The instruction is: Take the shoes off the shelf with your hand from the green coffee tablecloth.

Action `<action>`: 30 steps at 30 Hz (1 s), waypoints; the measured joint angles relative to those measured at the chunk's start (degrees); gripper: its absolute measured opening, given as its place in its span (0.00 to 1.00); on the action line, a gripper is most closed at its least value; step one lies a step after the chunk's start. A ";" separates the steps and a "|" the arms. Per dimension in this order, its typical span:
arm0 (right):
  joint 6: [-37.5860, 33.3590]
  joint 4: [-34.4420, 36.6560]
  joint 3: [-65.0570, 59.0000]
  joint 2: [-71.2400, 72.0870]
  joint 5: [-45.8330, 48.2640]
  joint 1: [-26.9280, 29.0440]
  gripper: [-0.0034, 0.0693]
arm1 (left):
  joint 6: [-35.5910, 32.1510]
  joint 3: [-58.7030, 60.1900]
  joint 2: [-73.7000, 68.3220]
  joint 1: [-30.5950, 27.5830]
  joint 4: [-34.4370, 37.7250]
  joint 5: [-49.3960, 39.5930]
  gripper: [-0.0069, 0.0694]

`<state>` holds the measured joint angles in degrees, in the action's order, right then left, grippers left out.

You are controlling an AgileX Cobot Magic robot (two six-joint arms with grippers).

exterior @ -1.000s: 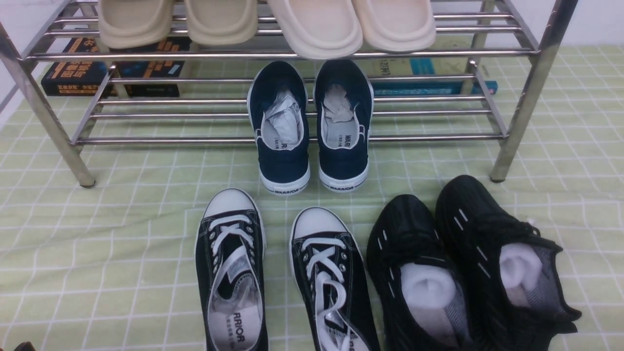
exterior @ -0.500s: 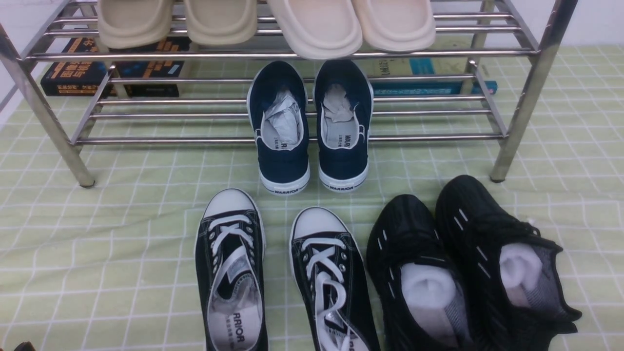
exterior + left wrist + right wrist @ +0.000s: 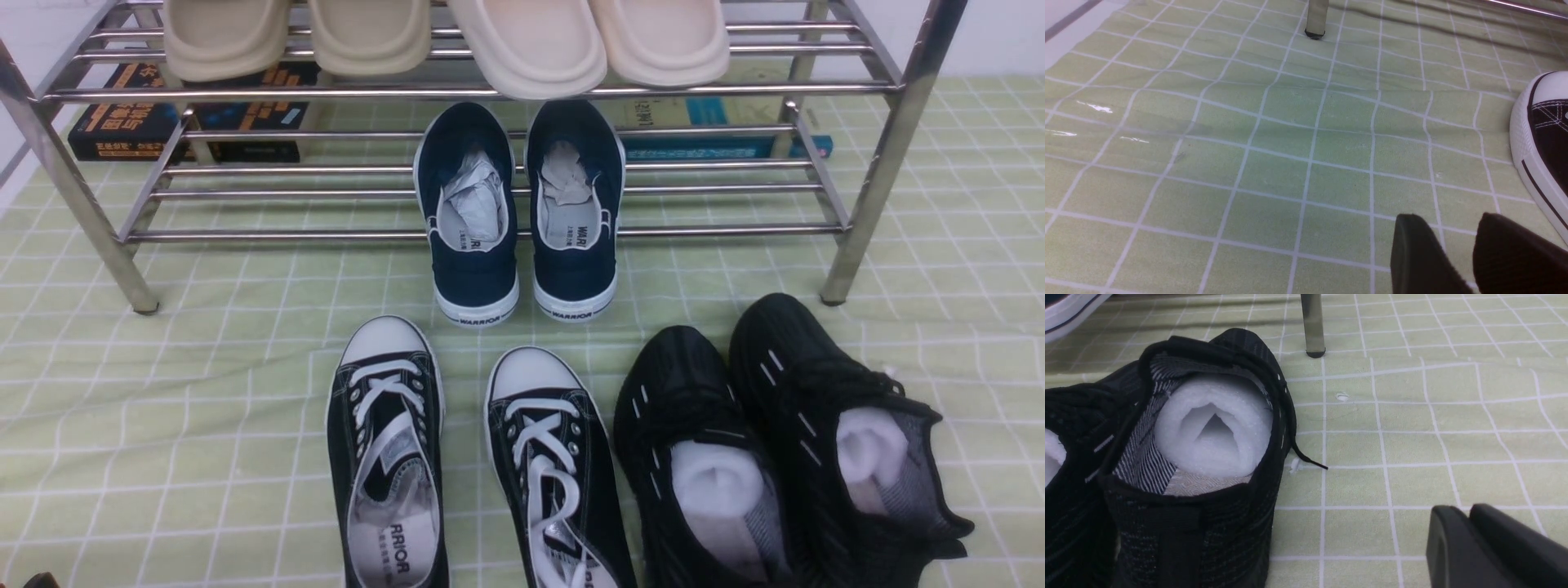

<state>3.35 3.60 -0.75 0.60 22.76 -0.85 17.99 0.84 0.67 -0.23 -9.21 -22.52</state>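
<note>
Black mesh shoes (image 3: 1167, 457) sit beside the right claw (image 3: 1470, 539); its jaws, nearly together and empty, should widen before gripping the heel.

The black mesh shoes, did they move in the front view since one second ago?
No. The black mesh shoes lie at the same spot below the shelf right leg, on the tablecloth.
</note>
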 joint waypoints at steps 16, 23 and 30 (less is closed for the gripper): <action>0.00 -0.12 0.00 0.00 -0.08 0.00 0.20 | 0.00 0.00 0.00 0.00 0.00 0.00 0.41; -0.02 -0.19 0.00 0.00 -0.08 0.00 0.21 | 0.00 0.00 0.00 0.00 0.00 0.00 0.41; -0.02 -0.19 0.00 0.00 -0.08 0.00 0.22 | 0.00 0.00 0.00 0.00 0.00 0.00 0.41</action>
<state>3.33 3.41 -0.75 0.60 22.69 -0.85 17.99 0.84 0.67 -0.23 -9.21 -22.52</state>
